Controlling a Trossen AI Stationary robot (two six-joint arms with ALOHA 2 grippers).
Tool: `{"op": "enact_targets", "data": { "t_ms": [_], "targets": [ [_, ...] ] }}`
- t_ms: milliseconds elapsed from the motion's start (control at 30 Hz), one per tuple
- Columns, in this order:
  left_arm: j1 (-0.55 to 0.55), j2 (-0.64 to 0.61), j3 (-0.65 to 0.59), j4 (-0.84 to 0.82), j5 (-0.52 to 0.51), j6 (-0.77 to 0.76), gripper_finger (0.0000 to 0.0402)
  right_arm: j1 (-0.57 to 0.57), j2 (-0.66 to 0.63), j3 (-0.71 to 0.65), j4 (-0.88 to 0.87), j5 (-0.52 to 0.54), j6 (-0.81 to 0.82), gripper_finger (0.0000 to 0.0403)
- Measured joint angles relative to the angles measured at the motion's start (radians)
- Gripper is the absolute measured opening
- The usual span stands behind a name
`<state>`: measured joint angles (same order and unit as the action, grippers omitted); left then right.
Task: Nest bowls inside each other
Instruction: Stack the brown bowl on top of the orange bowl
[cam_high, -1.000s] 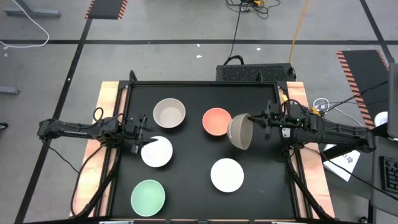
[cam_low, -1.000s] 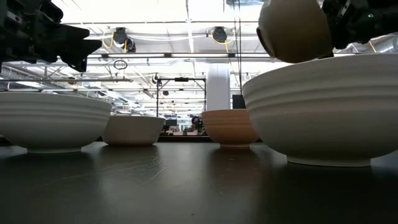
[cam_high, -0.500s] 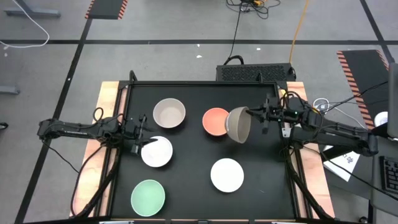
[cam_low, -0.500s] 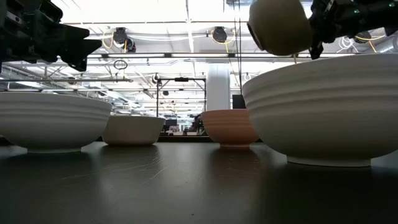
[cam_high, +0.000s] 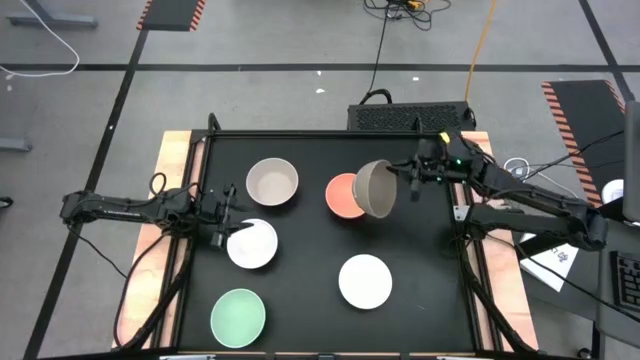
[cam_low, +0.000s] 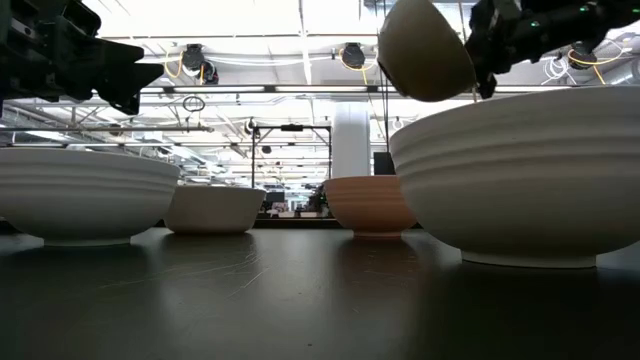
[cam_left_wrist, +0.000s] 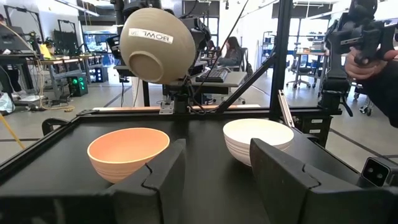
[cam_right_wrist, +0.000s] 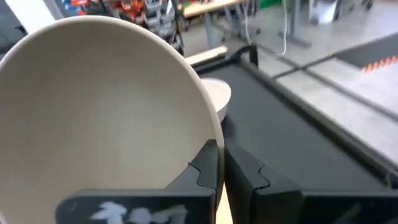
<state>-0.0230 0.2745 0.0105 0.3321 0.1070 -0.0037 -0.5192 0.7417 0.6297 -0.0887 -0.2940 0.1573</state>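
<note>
My right gripper is shut on the olive-brown bowl, which hangs in the air over the right edge of the salmon-orange bowl. Resting upright on their bases on the black table are the beige-grey bowl, a white bowl, a second white bowl and the mint green bowl. My left gripper stands open at the table's left, level above the top, beside the first white bowl, with nothing between its fingers. My right gripper pinches the olive-brown bowl's rim, one finger inside the bowl and one outside. It comes at it nearly level from the table's right side. The bowl is lifted clear and tipped on its side, its opening toward the gripper, its base toward the left arm.
A raised black rail frames the table, with wooden boards along both sides. A black box stands behind the far edge. Cables and papers lie off the right side. A person's hand shows beyond the near right corner.
My right gripper has carried the olive-brown bowl up and toward the table's far edge and left, from beside the salmon-orange bowl to over its right edge. The bowl stays tipped on its side in the same hold.
</note>
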Motion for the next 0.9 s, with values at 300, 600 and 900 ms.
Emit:
{"op": "enact_targets", "data": {
  "t_ms": [300, 600, 900],
  "targets": [
    [0.0, 0.0, 0.0, -0.017, 0.0, 0.0, 0.0182, -0.078, 0.166, 0.134, -0.1, -0.034, -0.048, 0.0003],
    [0.0, 0.0, 0.0, -0.023, 0.0, 0.002, 0.0182, -0.142, 0.304, 0.297, -0.271, -0.104, -0.106, 0.0002],
    [0.0, 0.0, 0.0, -0.032, 0.0, 0.029, 0.0182, -0.147, 0.442, 0.465, -0.426, -0.105, -0.152, 0.0002]
  ]
}}
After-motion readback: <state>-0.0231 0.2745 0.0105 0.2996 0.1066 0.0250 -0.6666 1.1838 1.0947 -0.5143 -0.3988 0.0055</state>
